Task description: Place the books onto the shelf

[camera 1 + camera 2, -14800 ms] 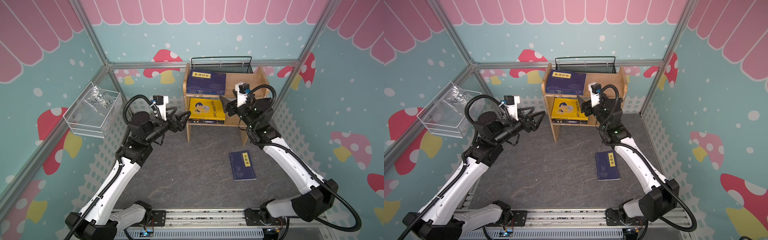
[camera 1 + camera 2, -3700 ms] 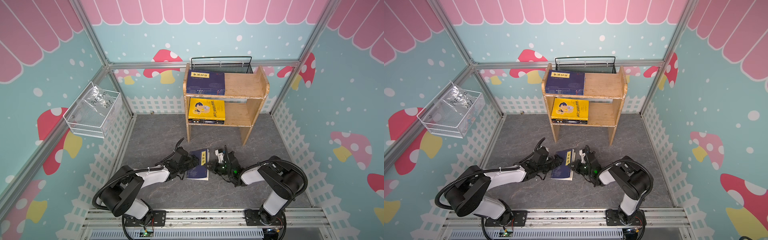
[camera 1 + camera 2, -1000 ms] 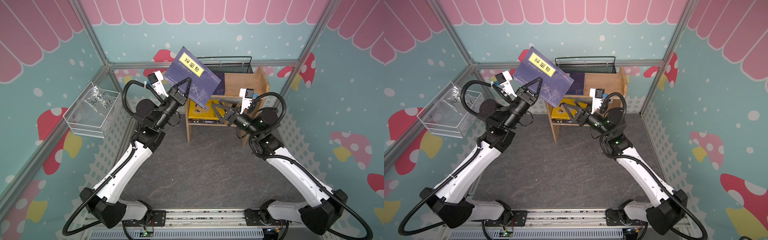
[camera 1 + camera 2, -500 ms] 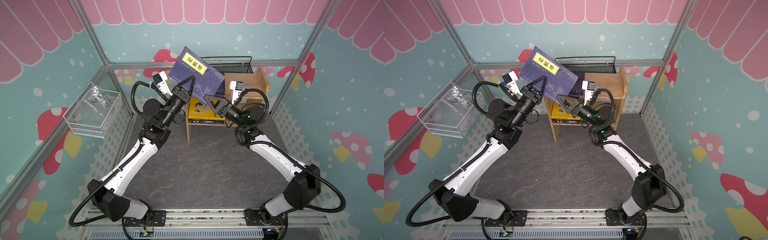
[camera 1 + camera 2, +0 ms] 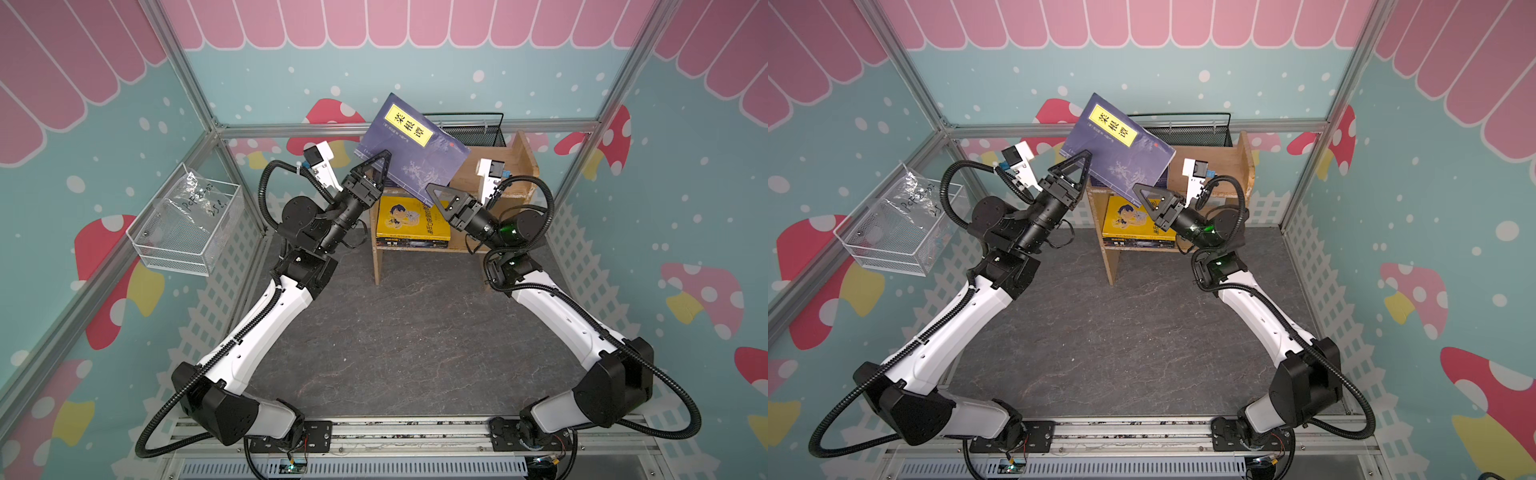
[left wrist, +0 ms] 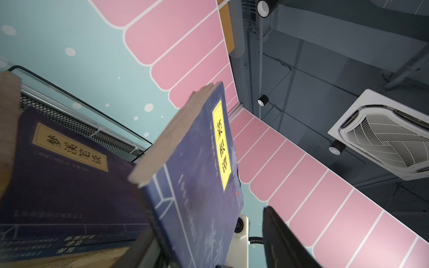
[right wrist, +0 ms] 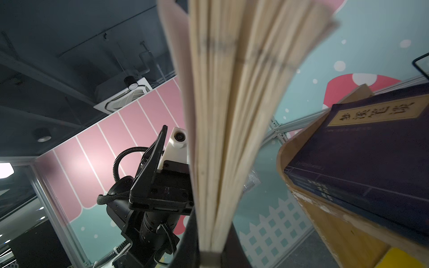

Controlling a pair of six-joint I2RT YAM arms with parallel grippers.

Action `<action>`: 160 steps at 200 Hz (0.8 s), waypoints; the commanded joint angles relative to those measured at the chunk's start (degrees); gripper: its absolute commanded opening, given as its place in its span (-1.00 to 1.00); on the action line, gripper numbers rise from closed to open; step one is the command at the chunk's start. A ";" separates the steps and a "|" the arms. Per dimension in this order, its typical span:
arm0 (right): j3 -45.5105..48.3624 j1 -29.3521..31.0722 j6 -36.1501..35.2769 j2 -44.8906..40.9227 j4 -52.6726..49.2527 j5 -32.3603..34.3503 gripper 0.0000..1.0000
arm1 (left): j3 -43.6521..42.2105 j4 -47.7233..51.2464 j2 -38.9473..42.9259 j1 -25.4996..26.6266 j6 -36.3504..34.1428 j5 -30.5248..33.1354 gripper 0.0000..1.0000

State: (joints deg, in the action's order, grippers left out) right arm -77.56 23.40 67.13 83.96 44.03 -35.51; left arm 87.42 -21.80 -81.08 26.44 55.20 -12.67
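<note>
A navy book with a yellow title label (image 5: 411, 153) (image 5: 1121, 153) hangs tilted in the air in front of the wooden shelf (image 5: 519, 166) (image 5: 1237, 162). My right gripper (image 5: 432, 189) (image 7: 209, 243) is shut on its lower page edge, and the pages fan out above the jaws. My left gripper (image 5: 380, 160) (image 6: 213, 243) stands open at the book's left corner: one finger lies against the cover, the other stands clear of it. A second navy book (image 6: 58, 174) (image 7: 371, 150) lies on the top tier. A yellow book (image 5: 411, 216) (image 5: 1133, 220) lies on a stack on the lower tier.
A black mesh basket (image 5: 478, 129) sits behind the shelf top. A white wire basket (image 5: 187, 224) hangs on the left wall. Dark grey floor (image 5: 395, 332) lies between the two arms. Patterned walls close in on three sides.
My right gripper has moved in under the book and shut on its page edge. My left gripper has opened off the cover. The book has shifted slightly right.
</note>
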 commanded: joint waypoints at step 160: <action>-0.39 -9.41 2.35 -9.77 -8.69 -17.54 -0.92 | 12.41 12.49 -6.20 -8.79 0.52 -33.66 0.33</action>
State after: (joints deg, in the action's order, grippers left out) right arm -78.04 14.55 67.35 74.91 30.96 -51.59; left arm 100.88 -7.55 -87.92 18.00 54.72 -43.16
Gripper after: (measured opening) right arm 0.113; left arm 0.714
